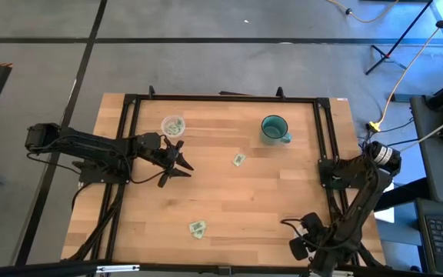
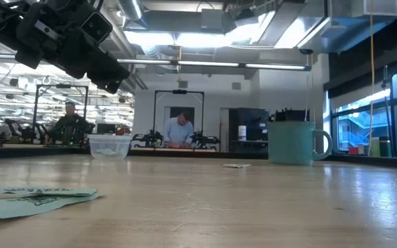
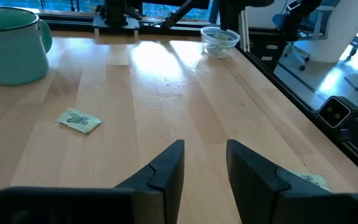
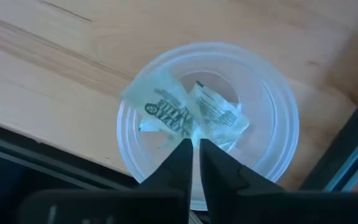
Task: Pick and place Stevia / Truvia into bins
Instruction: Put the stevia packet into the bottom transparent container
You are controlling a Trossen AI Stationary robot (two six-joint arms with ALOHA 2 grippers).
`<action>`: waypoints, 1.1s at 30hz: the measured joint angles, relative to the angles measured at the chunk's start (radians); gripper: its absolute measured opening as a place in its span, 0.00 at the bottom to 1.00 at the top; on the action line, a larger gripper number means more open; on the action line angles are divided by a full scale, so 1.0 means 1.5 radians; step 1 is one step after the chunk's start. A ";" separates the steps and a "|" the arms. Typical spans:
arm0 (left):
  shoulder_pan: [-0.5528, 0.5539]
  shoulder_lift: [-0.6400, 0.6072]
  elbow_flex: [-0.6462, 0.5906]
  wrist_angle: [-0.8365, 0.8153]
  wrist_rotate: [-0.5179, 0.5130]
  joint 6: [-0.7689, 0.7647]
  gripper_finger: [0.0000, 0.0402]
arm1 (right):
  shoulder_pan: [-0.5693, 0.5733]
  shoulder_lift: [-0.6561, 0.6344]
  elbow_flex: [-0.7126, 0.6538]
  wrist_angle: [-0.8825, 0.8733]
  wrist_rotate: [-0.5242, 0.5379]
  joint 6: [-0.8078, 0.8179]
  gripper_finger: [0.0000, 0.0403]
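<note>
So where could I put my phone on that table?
Bare wood lies between the lone sachet and the two sachets near the front edge, and in front of the mug. Crowded: by the cup, where the left tool hovers open, and the corner under the right tool.

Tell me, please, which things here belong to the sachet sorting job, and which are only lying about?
Job:
- white-and-green paper sachets on the table
- clear round plastic cup, sachets inside
- second clear cup, holding sachets, directly below the right tool
- left tool, open over the table

Lying about:
- teal-green mug with a handle
</note>
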 joint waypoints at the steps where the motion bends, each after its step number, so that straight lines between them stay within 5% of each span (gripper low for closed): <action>1: 0.000 0.000 0.000 0.000 0.000 0.000 0.28 | 0.000 0.000 0.000 0.001 0.000 -0.004 0.09; 14: 0.000 0.000 0.000 0.000 0.000 0.000 0.28 | -0.070 -0.009 0.001 0.003 0.001 -0.061 0.19; 33: 0.000 0.000 0.000 0.000 0.000 0.000 0.28 | -0.489 -0.026 0.001 0.007 0.063 -0.839 0.19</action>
